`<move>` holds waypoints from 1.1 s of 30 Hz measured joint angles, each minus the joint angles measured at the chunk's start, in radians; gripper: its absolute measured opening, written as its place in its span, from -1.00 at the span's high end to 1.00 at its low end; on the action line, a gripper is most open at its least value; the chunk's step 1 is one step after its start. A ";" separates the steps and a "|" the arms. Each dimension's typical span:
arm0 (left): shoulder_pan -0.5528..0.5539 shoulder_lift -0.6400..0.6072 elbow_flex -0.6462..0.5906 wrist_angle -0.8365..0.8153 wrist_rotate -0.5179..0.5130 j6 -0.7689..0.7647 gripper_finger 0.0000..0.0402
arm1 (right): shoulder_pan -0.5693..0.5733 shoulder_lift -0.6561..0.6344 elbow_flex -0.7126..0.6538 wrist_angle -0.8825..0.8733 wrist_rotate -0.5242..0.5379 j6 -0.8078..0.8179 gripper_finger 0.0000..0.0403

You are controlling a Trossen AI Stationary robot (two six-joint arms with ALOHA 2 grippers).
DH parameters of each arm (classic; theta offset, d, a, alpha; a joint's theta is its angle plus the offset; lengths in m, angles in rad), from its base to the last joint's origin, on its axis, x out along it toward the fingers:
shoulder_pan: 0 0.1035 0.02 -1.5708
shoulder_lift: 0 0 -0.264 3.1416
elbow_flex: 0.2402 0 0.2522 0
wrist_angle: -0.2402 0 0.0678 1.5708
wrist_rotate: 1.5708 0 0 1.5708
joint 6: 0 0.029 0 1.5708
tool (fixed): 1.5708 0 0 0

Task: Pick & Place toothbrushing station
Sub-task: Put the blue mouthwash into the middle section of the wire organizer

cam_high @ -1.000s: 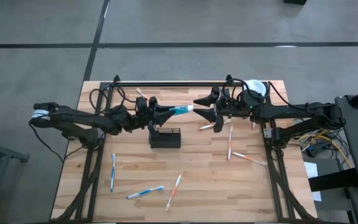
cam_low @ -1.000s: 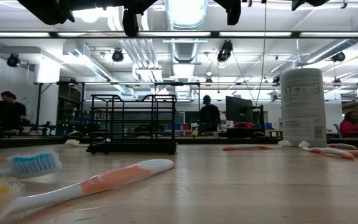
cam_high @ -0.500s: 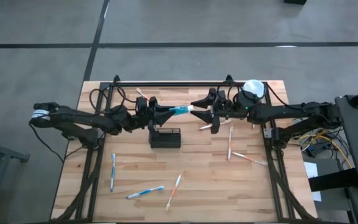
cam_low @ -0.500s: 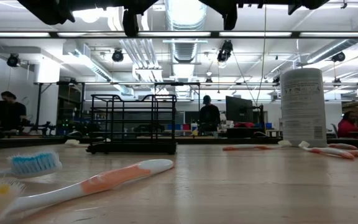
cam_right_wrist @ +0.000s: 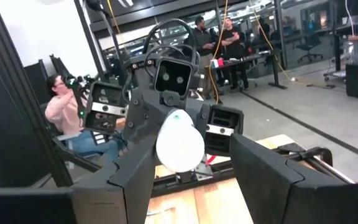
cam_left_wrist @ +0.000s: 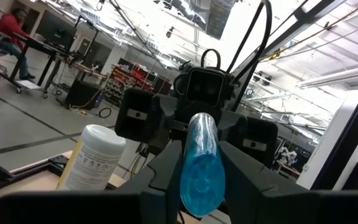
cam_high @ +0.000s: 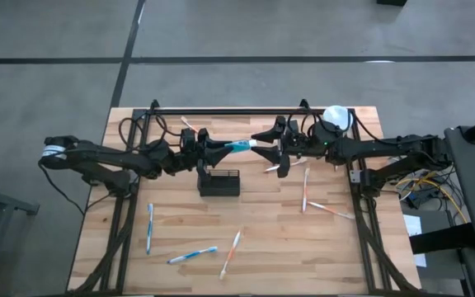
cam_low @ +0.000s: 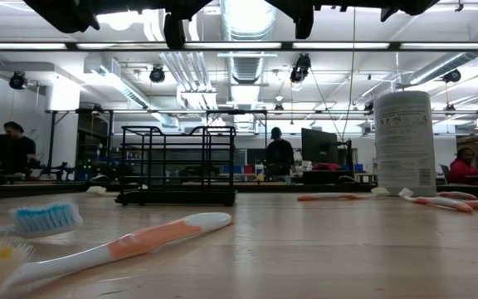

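Note:
A blue-and-white toothpaste tube hangs level above the table's far middle, blue end in my left gripper (cam_high: 223,148), which is shut on it. My right gripper (cam_high: 258,144) faces it from the table's right and is open. Its fingers stand on either side of the tube's white cap (cam_right_wrist: 179,147); I cannot tell whether they touch it. The toothbrushing station (cam_high: 219,182), a small black wire basket, stands on the table just nearer than the two grippers, also in the low view (cam_low: 177,166). My left gripper pinches the toothpaste tube's blue end (cam_left_wrist: 199,186) between its two fingers, coming level from the table's left. The tube sticks out past the fingertips in line with them, toward the table's right. It is lifted clear of the table and basket.
A white-topped canister (cam_high: 337,117) stands at the far right. Several loose toothbrushes lie on the wood: blue ones (cam_high: 149,228) (cam_high: 193,255) near left, orange ones (cam_high: 232,252) (cam_high: 305,190) (cam_high: 332,211) toward the right. A black rail (cam_high: 229,110) runs along the far edge.
My right gripper has crept a little toward the table's left and slightly down, so its open fingers reach farther along the toothpaste tube's white cap and the canister top shows more. The toothpaste tube has kept still.

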 joint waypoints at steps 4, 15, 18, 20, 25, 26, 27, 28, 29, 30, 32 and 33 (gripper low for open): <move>0.000 0.000 0.000 -0.006 0.000 0.000 0.53 | 0.000 0.000 0.000 0.020 0.001 -0.003 0.00; 0.000 0.000 0.000 -0.007 0.000 0.000 0.53 | 0.000 -0.001 0.000 0.015 0.002 0.001 0.00; 0.000 0.000 0.000 -0.007 0.000 0.000 0.53 | 0.000 -0.001 0.000 0.015 0.001 0.003 0.00; 0.000 0.000 0.000 -0.007 0.000 0.000 0.53 | 0.000 -0.001 0.000 0.015 0.001 0.003 0.00; 0.000 0.000 0.000 -0.005 0.000 0.000 0.53 | 0.000 -0.001 0.000 0.015 0.000 0.003 0.11; 0.000 0.000 0.000 -0.005 0.000 0.000 0.53 | 0.000 -0.001 0.000 0.015 -0.001 0.003 0.15; 0.000 0.000 0.000 -0.005 0.000 0.000 0.53 | 0.000 -0.001 0.000 0.015 -0.001 0.002 0.19; 0.000 0.000 0.000 -0.005 -0.001 0.000 0.53 | 0.000 -0.001 0.000 0.015 -0.002 0.000 0.24; 0.000 0.000 0.000 -0.005 0.000 0.000 0.53 | 0.000 -0.001 0.000 0.015 -0.009 -0.001 0.29; 0.000 0.000 0.000 -0.005 0.000 0.001 0.53 | 0.000 -0.001 0.000 0.015 -0.017 -0.004 0.34; 0.000 0.000 0.000 -0.006 0.000 0.001 0.53 | 0.000 -0.001 0.000 0.015 -0.023 -0.004 0.44; 0.000 0.000 0.000 -0.006 0.000 0.001 0.53 | 0.000 -0.001 0.000 0.016 -0.025 -0.004 0.49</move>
